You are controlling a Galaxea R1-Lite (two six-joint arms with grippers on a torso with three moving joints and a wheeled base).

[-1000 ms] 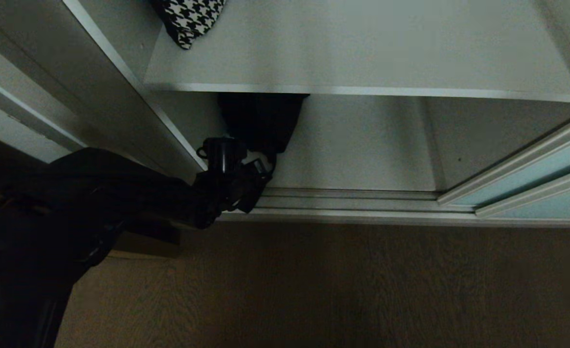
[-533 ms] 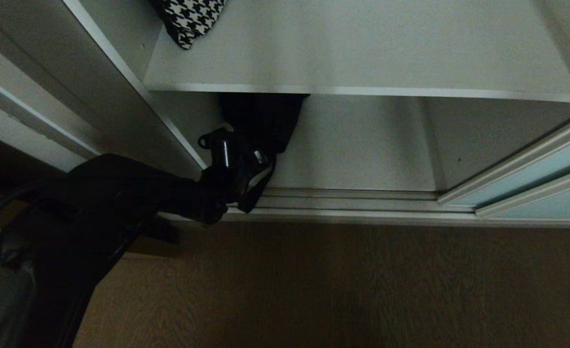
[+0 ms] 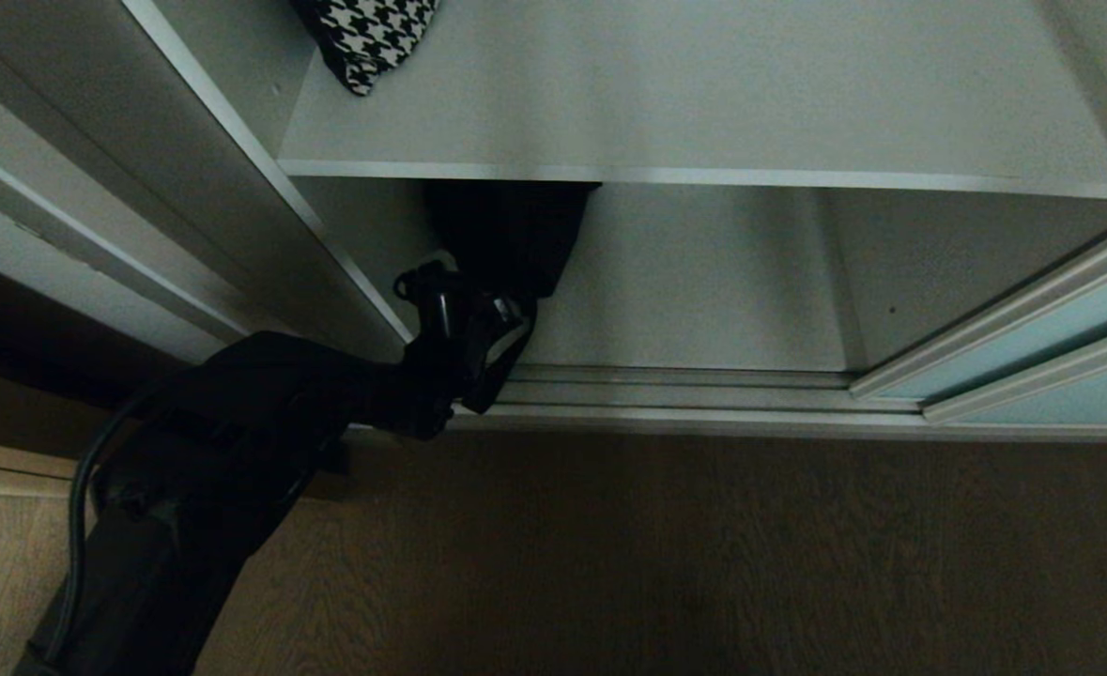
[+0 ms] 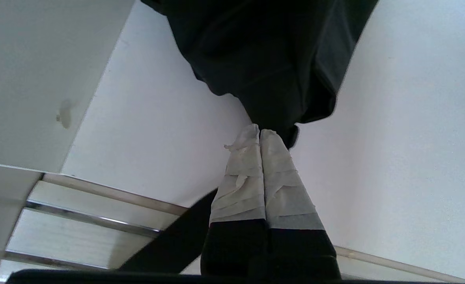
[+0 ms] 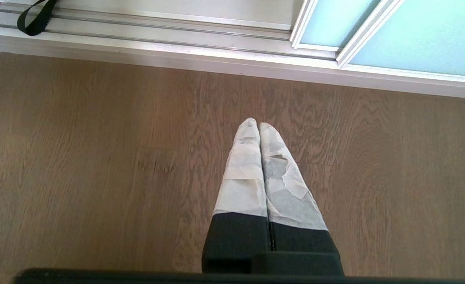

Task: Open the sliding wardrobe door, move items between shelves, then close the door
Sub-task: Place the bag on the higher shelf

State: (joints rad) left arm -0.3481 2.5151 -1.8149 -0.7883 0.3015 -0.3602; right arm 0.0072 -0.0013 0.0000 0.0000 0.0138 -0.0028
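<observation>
left gripper: the left gripper (image 4: 260, 132) is low inside the wardrobe, near the left end of the bottom board. Its taped fingers (image 4: 279, 185) are shut on nothing, right by the big black textured cloth garment (image 4: 264, 51).
garment: it lies bunched on the bottom pale grey-white shelf board (image 3: 703, 282), toward its left end and tucked under the front edge of the upper pale grey-white shelf board (image 3: 703, 94).
strap: a black strap (image 5: 35, 17) off the garment dangles over the silver metal floor track (image 3: 684, 399) at the front edge, so it lies right in the door's rail.
door: the frosted pale blue-green glass sliding door in its slim silver frame (image 3: 1051, 329) is pushed over to the right end of the track, well apart from the garment.
other stuff: a black-and-white houndstooth cloth item (image 3: 370, 33) sits at the back left corner of the upper board.
right gripper: the right gripper (image 5: 259, 126) hangs over the brown wood-grain floor (image 5: 98, 157) in front of the track, taped fingers pressed together on nothing.
</observation>
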